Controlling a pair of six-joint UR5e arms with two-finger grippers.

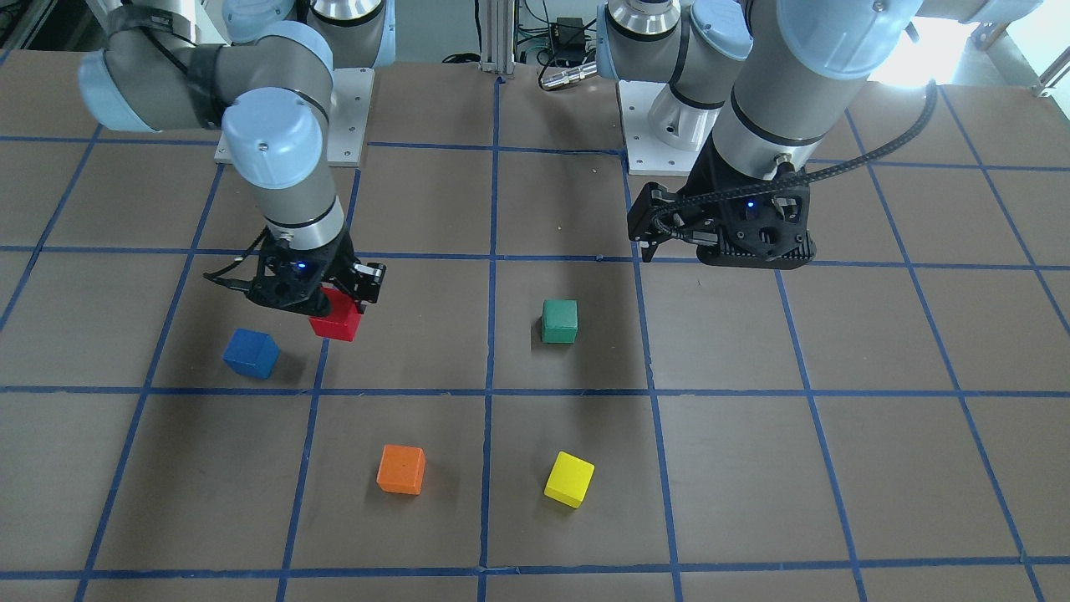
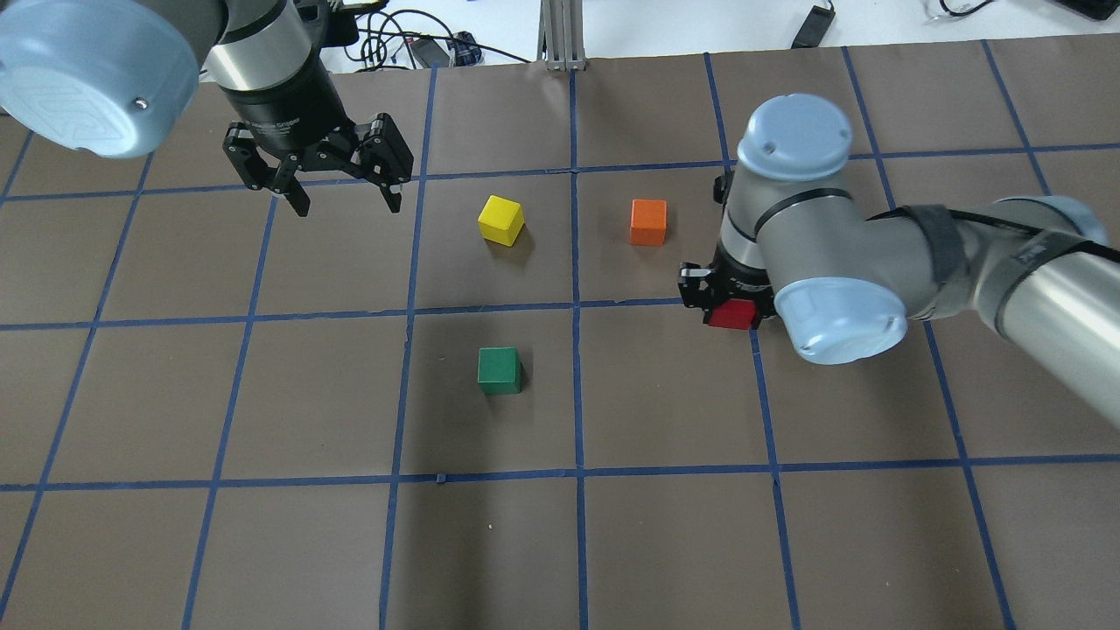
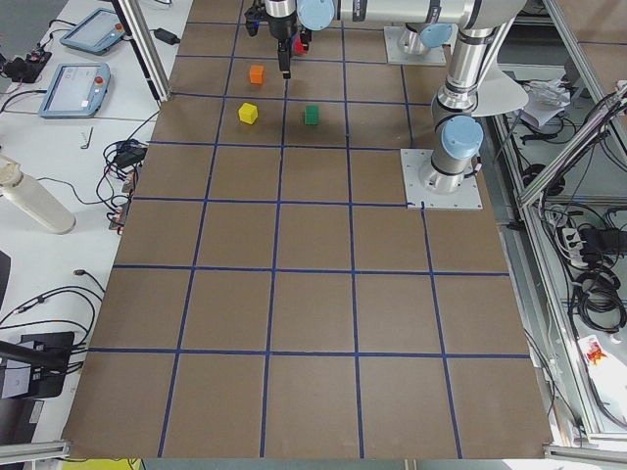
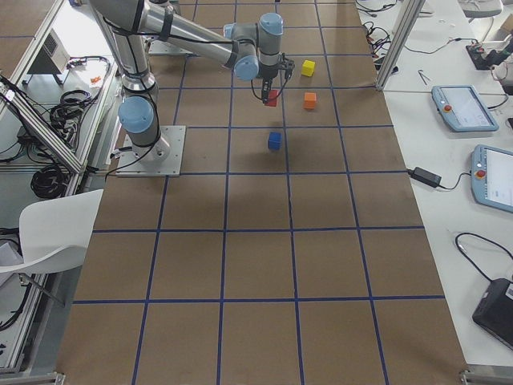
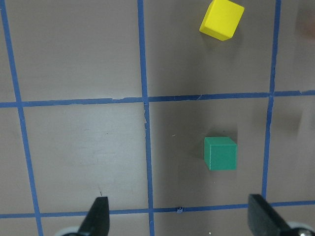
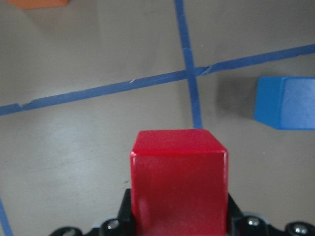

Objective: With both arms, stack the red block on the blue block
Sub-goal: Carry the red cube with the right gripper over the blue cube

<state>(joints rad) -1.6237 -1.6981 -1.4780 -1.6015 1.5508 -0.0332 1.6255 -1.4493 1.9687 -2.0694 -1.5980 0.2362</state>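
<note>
My right gripper (image 1: 334, 308) is shut on the red block (image 1: 336, 319) and holds it well above the table. The red block also shows in the overhead view (image 2: 733, 313) and fills the bottom of the right wrist view (image 6: 178, 182). The blue block (image 1: 251, 352) sits on the table close beside it, apart from it, and shows at the right edge of the right wrist view (image 6: 288, 102). In the overhead view the right arm hides it. My left gripper (image 2: 348, 206) is open and empty, raised well above the table, far from both blocks.
A green block (image 1: 558, 321) sits mid-table, under the left wrist camera (image 5: 220, 153). An orange block (image 1: 401, 469) and a yellow block (image 1: 569, 479) lie farther from the robot. Blue tape lines grid the brown table (image 1: 836, 468).
</note>
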